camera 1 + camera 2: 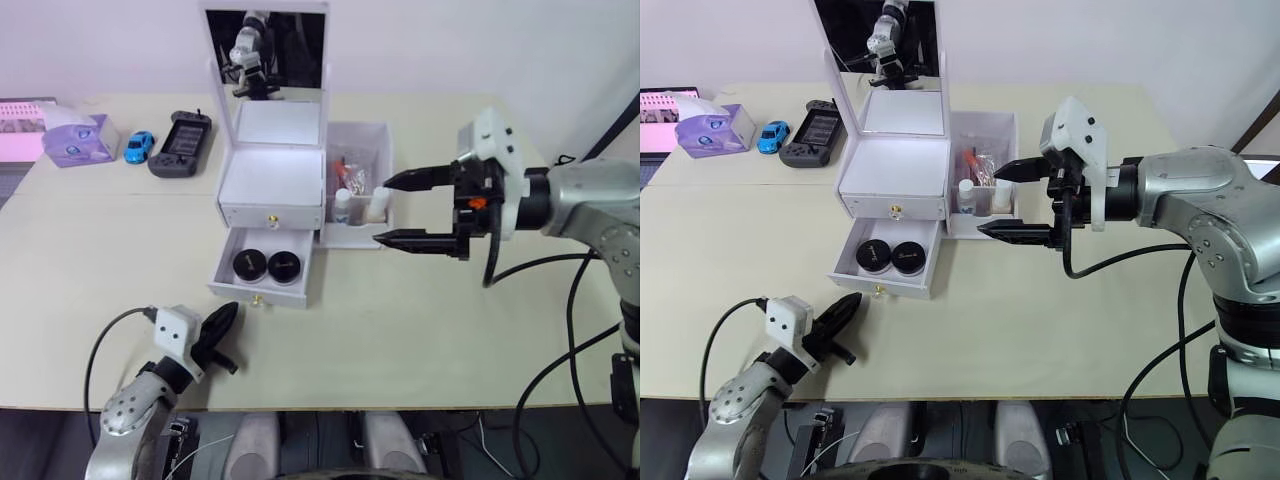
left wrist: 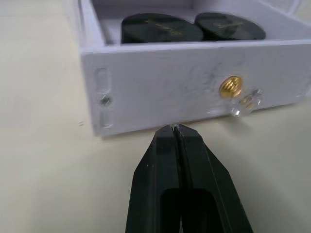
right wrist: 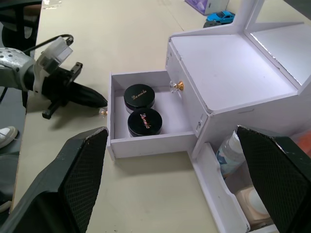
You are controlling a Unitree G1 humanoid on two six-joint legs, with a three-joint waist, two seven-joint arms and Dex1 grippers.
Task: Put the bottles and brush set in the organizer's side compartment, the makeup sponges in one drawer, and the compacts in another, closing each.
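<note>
Compacts (image 1: 266, 265) in pulled-out lower drawer (image 1: 262, 272); left gripper (image 1: 222, 325) closed, right gripper (image 1: 402, 210) spread, empty

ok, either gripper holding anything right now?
No. The left gripper is shut and empty at the open drawer front; the right gripper is open and empty.

White organizer (image 1: 270, 185), gold knobs; black compacts (image 1: 267, 265); lilac tissue box (image 1: 78, 140).

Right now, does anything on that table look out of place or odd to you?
Only the lower drawer of the organizer stands out: it is pulled open with both compacts inside, while the upper drawer is shut. The left hand, fingers together, is at the open drawer's front.
</note>
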